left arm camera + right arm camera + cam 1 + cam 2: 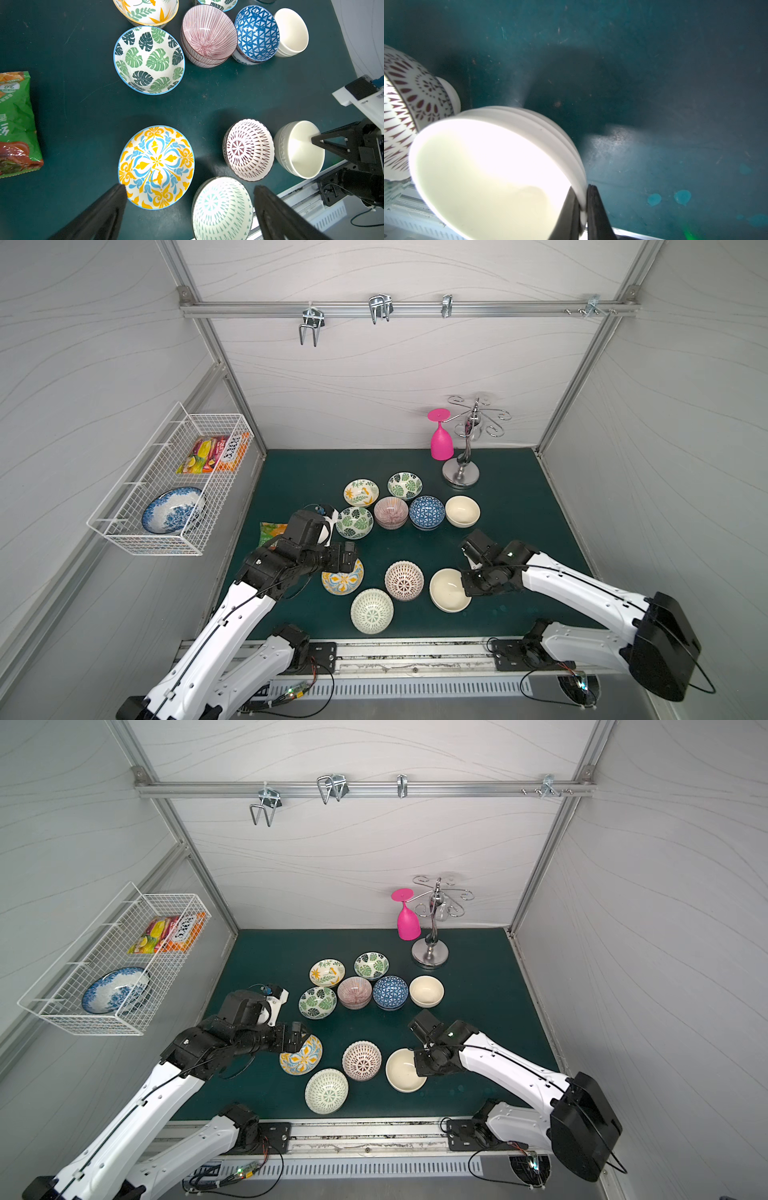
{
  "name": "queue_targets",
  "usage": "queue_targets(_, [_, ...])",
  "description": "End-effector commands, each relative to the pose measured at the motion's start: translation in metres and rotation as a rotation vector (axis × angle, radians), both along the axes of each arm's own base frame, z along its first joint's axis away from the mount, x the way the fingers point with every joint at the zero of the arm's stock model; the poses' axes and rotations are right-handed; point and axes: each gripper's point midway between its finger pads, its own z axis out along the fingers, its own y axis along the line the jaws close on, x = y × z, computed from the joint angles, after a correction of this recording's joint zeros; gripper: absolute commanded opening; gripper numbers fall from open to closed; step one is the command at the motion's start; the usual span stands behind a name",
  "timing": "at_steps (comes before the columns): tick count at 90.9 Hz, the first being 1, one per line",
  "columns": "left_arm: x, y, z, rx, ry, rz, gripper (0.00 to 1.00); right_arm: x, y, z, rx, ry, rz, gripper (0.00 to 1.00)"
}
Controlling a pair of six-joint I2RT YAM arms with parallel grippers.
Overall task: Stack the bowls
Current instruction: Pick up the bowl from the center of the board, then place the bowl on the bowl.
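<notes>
My right gripper (581, 189) is shut on the right rim of a plain cream bowl (444, 591) near the front of the mat, one finger inside and one outside. To its left are a pink lattice bowl (404, 580), a green lattice bowl (371, 610) and a yellow floral bowl (155, 166). My left gripper (190, 188) hangs open just above the yellow floral bowl's rim, holding nothing. Farther back sit a yellow leaf bowl (360, 492), two green-leaf bowls (404, 485) (354, 522), a pink-striped stack (390, 512), a blue-patterned stack (427, 512) and another cream bowl (462, 511).
A green snack bag (16, 124) lies on the mat beside the left arm. A wire basket (124, 526) on the left wall holds a large blue-and-white bowl (172, 510) and snack packets. A metal stand (461, 477) with a pink glass (441, 443) stands at the back right.
</notes>
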Motion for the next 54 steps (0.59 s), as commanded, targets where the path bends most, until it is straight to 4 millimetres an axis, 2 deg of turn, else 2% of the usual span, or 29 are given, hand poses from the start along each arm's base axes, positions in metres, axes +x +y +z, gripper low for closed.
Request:
queue_targets(1, [0.007, -0.004, 0.010, -0.011, -0.048, -0.014, 1.00, 0.010, -0.006, 0.020, 0.040, -0.024, -0.063, 0.01])
queue_targets(12, [0.006, -0.004, 0.010, -0.013, -0.047, -0.016, 1.00, 0.024, -0.017, 0.034, 0.062, -0.030, -0.127, 0.00])
queue_targets(30, [0.006, -0.005, 0.012, -0.021, -0.054, -0.019, 1.00, 0.060, -0.032, 0.065, 0.048, -0.081, -0.206, 0.00])
queue_targets(43, [0.005, -0.008, 0.013, -0.034, -0.057, -0.031, 1.00, 0.111, -0.044, 0.091, 0.104, -0.141, -0.307, 0.00])
queue_targets(54, [0.004, -0.009, 0.013, -0.041, -0.057, -0.041, 1.00, 0.150, -0.052, 0.099, 0.112, -0.159, -0.363, 0.00])
